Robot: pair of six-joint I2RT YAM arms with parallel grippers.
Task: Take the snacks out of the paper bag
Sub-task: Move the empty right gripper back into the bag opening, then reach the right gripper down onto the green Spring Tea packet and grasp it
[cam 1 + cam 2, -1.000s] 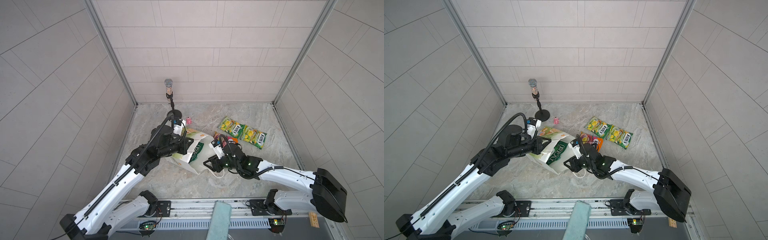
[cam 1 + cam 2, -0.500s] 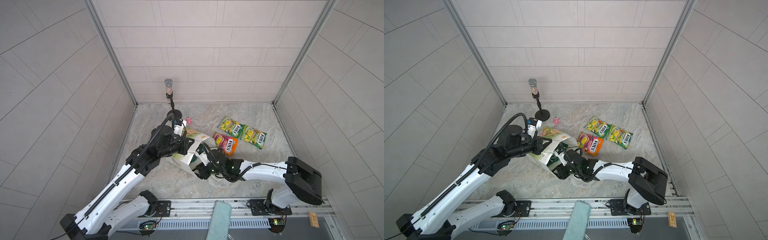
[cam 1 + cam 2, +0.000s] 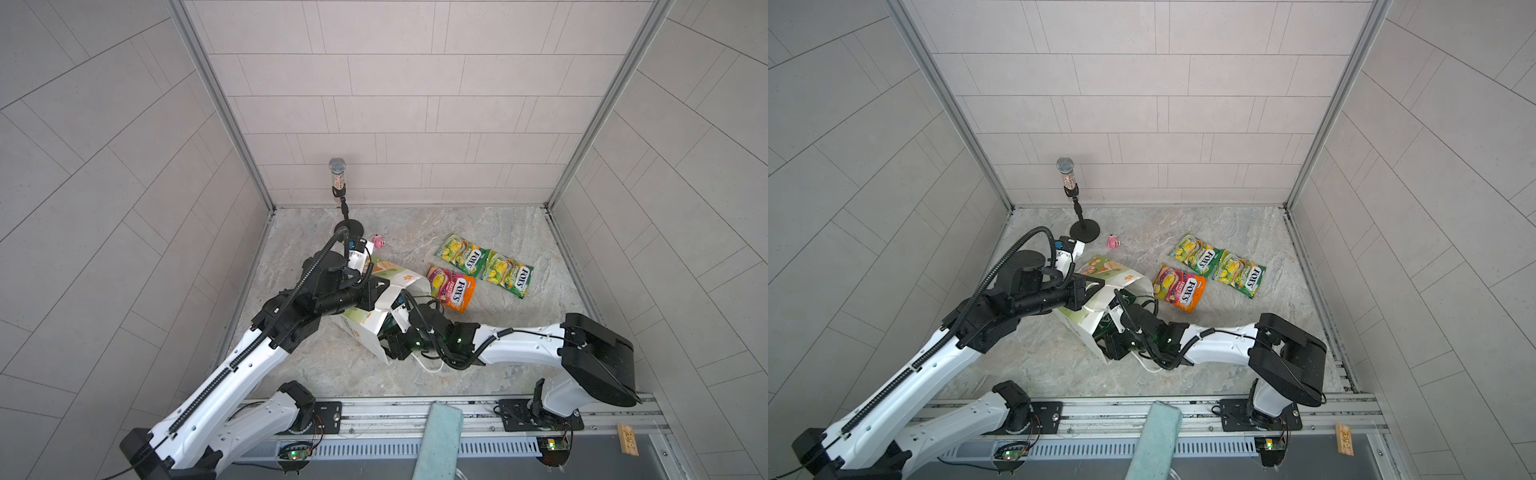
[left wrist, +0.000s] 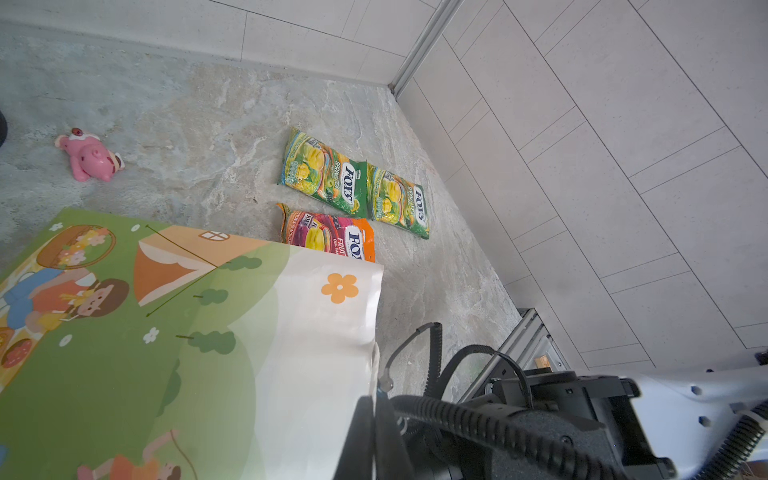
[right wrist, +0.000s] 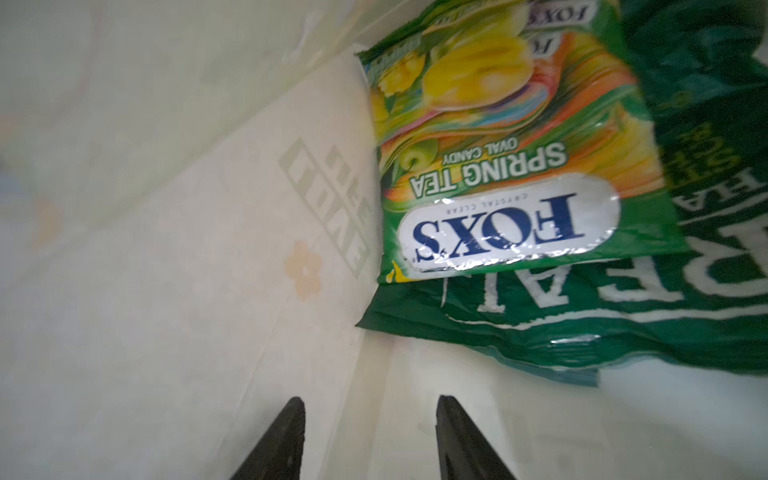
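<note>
The white paper bag (image 3: 360,328) (image 3: 1080,321) lies on its side, mouth toward the right. My left gripper (image 3: 375,292) (image 4: 374,436) is shut on its upper rim and holds the mouth apart. My right gripper (image 5: 368,401) is inside the bag, open and empty; in both top views its fingers show at the bag's mouth. Just ahead of it a green-yellow FOX'S packet (image 5: 498,166) lies on a dark green REAL bag (image 5: 582,316). Out on the floor lie two green-yellow FOX'S packets (image 3: 461,255) (image 3: 509,276) and a pink-orange one (image 3: 451,286).
A microphone on a round black stand (image 3: 338,195) rises at the back left, with a small pink toy (image 3: 378,241) beside its base. A teal cloth (image 3: 438,440) hangs over the front rail. Tiled walls close the floor on three sides.
My right gripper has moved left from beside the pink-orange packet into the bag's mouth, staying open. The left gripper has held the rim still.
</note>
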